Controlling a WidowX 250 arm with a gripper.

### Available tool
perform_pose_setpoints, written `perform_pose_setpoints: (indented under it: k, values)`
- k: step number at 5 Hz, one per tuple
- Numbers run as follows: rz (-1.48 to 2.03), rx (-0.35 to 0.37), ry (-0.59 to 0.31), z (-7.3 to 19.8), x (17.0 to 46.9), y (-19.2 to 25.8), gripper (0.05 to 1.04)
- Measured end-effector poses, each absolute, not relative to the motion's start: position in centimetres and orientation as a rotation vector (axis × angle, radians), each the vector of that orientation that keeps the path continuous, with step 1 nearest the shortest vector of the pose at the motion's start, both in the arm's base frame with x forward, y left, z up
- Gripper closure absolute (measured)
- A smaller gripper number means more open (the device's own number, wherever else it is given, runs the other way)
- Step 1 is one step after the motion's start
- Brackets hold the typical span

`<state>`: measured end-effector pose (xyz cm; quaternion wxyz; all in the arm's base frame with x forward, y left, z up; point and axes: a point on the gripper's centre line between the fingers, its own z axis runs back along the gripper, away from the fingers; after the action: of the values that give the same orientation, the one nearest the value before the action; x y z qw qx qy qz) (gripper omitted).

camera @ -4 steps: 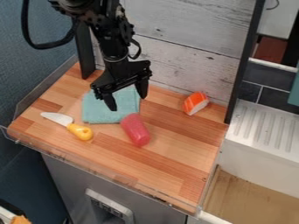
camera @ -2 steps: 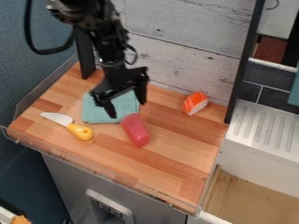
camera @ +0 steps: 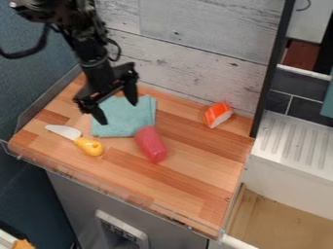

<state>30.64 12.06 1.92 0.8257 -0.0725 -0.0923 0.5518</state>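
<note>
The black gripper hangs over the left part of the wooden counter, above the folded teal cloth. Its two fingers stand apart with nothing between them, so it is open. A red cylindrical object lies at the cloth's lower right corner. To the left, a toy knife with a yellow handle and a pale blade lies on the counter. An orange and white sushi-like piece rests farther right, near the back wall.
The wooden counter has a low clear guard along its front edge. A black post stands at the counter's back right corner. Beyond it is a white ribbed sink drainboard. A whitewashed plank wall closes off the back.
The gripper has moved left over the cloth, uncovering more of it. The cloth, red object, knife and orange piece have stayed in place.
</note>
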Motion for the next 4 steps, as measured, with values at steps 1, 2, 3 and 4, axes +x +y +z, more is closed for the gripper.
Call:
perform_pose_setpoints:
  k: [1, 2, 3, 4]
  values:
    - [1.242, -0.073, -0.214, 1.4, 29.6, 13.5, 0.083]
    - [1.288, -0.01, -0.221, 1.1, 28.8, 14.2, 0.083]
    - [1.305, 0.051, -0.157, -0.8, 28.2, 14.8, 0.083]
    - [1.325, 0.08, -0.117, -2.4, 27.8, 15.7, 0.083]
